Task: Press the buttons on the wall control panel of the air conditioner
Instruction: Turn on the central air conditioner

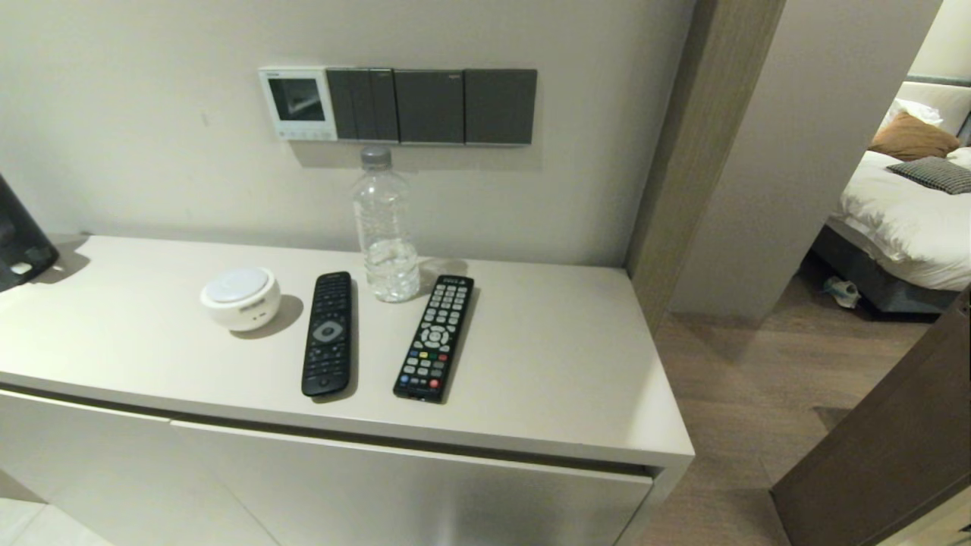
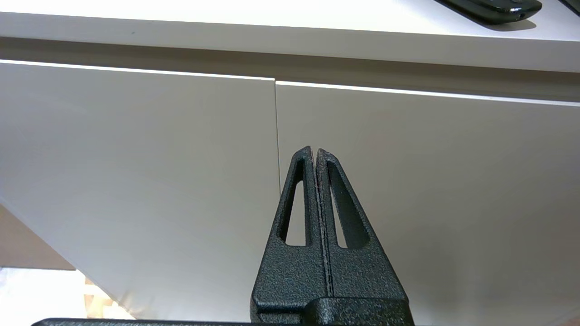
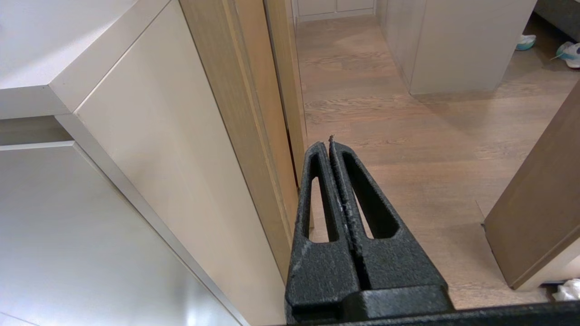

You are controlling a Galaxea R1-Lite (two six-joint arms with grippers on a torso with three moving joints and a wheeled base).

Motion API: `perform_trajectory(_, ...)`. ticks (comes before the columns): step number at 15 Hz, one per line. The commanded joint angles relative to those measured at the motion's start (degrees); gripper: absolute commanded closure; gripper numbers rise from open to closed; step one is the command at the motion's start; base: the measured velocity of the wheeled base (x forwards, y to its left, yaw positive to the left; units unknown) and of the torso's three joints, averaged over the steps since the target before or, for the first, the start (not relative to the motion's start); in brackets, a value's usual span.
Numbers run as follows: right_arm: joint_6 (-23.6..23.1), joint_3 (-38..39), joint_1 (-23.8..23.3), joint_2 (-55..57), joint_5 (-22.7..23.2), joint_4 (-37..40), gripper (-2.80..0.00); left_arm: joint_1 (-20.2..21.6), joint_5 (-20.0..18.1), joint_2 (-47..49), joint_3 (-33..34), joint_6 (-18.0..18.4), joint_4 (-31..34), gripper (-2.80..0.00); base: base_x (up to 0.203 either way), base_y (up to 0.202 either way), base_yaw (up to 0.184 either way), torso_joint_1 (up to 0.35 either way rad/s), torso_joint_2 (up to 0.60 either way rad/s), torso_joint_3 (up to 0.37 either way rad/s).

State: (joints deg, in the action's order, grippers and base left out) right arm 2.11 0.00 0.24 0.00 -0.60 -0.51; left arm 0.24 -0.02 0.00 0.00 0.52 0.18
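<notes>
I'm seeing one wall control panel (image 1: 297, 103), screen dark, sitting at the left end of a row with three dark switch plates (image 1: 432, 106); its buttons (image 1: 306, 134) are running along its lower edge. Below, the cabinet top (image 1: 546, 356) is carrying two remotes (image 1: 328, 334), one water bottle (image 1: 385, 227) and one white puck (image 1: 240, 297). Left gripper (image 2: 315, 151) is sitting low at the cabinet doors (image 2: 136, 158), fingers pressed together, empty. Right gripper (image 3: 330, 144) is hanging past the cabinet's right edge over open floor (image 3: 408, 136), closed, empty.

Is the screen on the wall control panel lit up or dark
Dark. The wall control panel shows a dark grey screen with only faint reflections, no glowing digits.
</notes>
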Motion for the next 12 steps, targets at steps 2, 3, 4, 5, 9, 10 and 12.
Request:
perform_trajectory(2,0.0,0.09,0.02,0.09,-0.02,-0.02,0.0,0.02,0.02,0.0,0.0,0.0,-0.01,0.0,0.0,0.0,0.0,0.0,0.0,0.0)
perform_trajectory(3,0.0,0.09,0.02,0.09,-0.02,-0.02,0.0,0.02,0.02,0.09,0.0,0.0,-0.01,0.0,0.0,0.0,0.0,0.0,0.0,0.0)
perform_trajectory(4,0.0,0.09,0.02,0.09,-0.02,-0.02,0.0,0.02,0.02,0.09,0.0,0.0,-0.01,0.0,0.0,0.0,0.0,0.0,0.0,0.0)
perform_trajectory(5,0.0,0.09,0.02,0.09,-0.02,-0.02,0.0,0.02,0.02,0.06,0.0,0.0,-0.01,0.0,0.0,0.0,0.0,0.0,0.0,0.0)
perform_trajectory(9,0.0,0.09,0.02,0.09,-0.02,-0.02,0.0,0.02,0.02,0.0,0.0,0.0,-0.01,0.0,0.0,0.0,0.0,0.0,0.0,0.0)
perform_trajectory(10,0.0,0.09,0.02,0.09,-0.02,-0.02,0.0,0.02,0.11,0.0,0.0,0.29,-0.02,0.0,0.0,0.0,0.0,0.0,0.0,0.0)
perform_trajectory(12,0.0,0.09,0.02,0.09,-0.02,-0.02,0.0,0.05,0.28,0.0,-1.31,0.87,0.17,0.0,0.0,0.0,0.0,0.0,0.0,0.0)
